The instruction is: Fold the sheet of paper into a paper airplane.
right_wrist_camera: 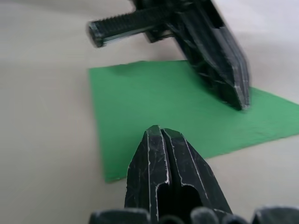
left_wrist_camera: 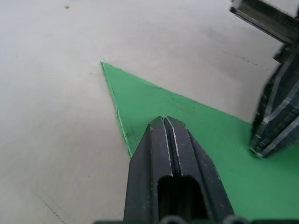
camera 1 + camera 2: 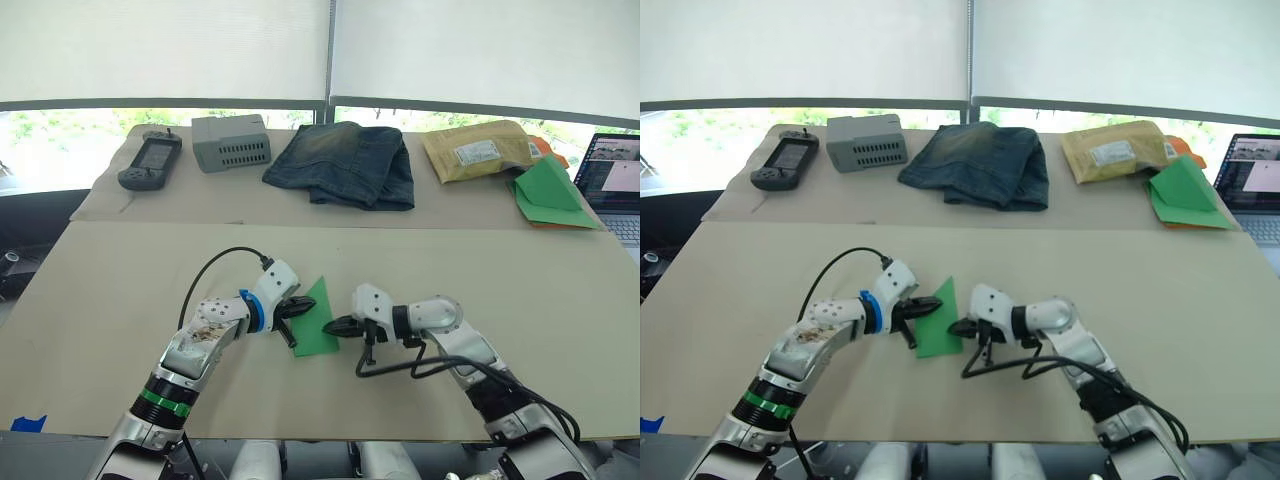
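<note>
Green paper, already creased to a pointed wedge, lies flat on the tan table between the two grippers. Left gripper has its fingers closed together, holding nothing, tips pressing down on the paper's edge nearest that arm. Right gripper is also closed and empty, its tip at the opposite edge of the paper, touching or just above it; cannot tell which. The two tips are near each other, with the paper's width between them.

Step, as I judge it: mid-fold, both closed tips used as pressers to pin or flatten a crease, not to pinch. Airplane is far from finished; only a simple taper so far. Next move likely calls for one tip to hold the paper down while the other opens, gets under a free edge and lifts it over. Thin paper on a smooth table, so it may slide if the pinning tip lets up.

Hard to make out: how many layers the paper has and where the creases run. The left wrist view shows a sharp point ahead of the left fingers and a doubled-looking edge. The paper's near corner sits to the left of the right fingers in the right wrist view. Beyond the grippers, well apart, are jeans, a grey box, a handheld controller and a bigger green paper.
</note>
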Available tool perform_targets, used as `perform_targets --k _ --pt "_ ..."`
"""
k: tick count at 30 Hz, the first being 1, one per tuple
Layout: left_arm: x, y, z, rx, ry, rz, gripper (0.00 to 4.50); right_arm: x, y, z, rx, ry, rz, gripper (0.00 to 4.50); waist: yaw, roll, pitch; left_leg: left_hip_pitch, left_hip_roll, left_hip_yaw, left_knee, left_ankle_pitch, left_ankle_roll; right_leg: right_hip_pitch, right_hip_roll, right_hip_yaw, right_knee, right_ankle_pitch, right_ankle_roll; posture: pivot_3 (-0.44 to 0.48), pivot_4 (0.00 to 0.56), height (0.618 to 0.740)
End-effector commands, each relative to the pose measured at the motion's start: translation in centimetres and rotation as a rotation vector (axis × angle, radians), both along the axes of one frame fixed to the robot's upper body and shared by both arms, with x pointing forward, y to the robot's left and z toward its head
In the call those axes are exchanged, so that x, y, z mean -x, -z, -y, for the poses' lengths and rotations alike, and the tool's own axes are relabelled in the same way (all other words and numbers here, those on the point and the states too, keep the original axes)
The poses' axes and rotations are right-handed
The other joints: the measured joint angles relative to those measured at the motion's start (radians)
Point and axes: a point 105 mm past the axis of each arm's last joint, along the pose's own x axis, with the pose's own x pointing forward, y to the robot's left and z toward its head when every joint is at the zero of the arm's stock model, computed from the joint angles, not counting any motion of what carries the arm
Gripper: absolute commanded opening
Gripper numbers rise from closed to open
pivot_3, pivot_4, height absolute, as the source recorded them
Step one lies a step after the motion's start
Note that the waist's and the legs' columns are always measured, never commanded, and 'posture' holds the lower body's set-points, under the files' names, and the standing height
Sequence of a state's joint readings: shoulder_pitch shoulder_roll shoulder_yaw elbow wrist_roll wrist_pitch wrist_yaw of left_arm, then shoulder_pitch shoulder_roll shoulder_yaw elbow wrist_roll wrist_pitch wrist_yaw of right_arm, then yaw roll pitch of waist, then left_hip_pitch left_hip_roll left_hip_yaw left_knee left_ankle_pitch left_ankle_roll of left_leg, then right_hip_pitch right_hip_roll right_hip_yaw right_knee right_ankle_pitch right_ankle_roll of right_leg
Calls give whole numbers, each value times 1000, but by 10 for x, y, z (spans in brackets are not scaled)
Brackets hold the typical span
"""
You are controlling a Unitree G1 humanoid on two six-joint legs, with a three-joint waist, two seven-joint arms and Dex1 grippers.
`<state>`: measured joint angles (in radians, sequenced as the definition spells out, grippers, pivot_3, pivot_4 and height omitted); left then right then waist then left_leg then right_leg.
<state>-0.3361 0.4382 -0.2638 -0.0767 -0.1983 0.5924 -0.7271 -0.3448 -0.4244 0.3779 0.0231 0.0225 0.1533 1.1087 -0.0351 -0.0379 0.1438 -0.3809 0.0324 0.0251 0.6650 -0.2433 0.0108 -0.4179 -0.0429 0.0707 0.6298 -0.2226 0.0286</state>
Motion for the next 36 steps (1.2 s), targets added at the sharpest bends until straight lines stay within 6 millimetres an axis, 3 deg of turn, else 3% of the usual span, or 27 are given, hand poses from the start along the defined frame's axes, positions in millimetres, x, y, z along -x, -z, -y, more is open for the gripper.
perform_targets --k 1,8,13,17,25,30,36 --pt "8 25 -7 -62 -14 -86 0 28 21 4 54 -21 -132 22 1 0 -1 0 0 0 0 0 0 0 0 0 0 0 0 0 150 740" --pt "5 21 -11 -72 3 -75 0 37 21 17 35 25 -168 22 1 0 -1 0 0 0 0 0 0 0 0 0 0 -1 0 0 150 740" --pt "5 20 -14 -76 8 -69 0 24 -23 9 -138 38 -158 22 -1 0 -1 -2 0 0 0 0 0 -2 0 0 0 -1 0 0 150 740" --pt "6 20 -16 -78 7 -67 0 13 -46 10 -155 45 -114 22 -5 0 0 -3 0 0 0 0 0 -3 0 0 0 -1 0 0 150 740" --pt "6 19 -12 -71 12 -64 0 -22 -8 13 -28 153 -73 22 -7 0 0 -4 0 0 0 0 0 -4 0 -1 0 -1 0 0 150 740" --pt "5 18 -12 -71 11 -59 0 -18 3 14 -20 134 -101 22 -9 0 0 -1 1 0 0 0 0 -2 1 0 0 0 0 0 150 740" --pt "5 19 -12 -72 12 -60 0 2 5 13 16 56 -98 22 -6 0 0 -2 1 0 0 0 0 -2 1 0 0 -1 0 0 150 740"
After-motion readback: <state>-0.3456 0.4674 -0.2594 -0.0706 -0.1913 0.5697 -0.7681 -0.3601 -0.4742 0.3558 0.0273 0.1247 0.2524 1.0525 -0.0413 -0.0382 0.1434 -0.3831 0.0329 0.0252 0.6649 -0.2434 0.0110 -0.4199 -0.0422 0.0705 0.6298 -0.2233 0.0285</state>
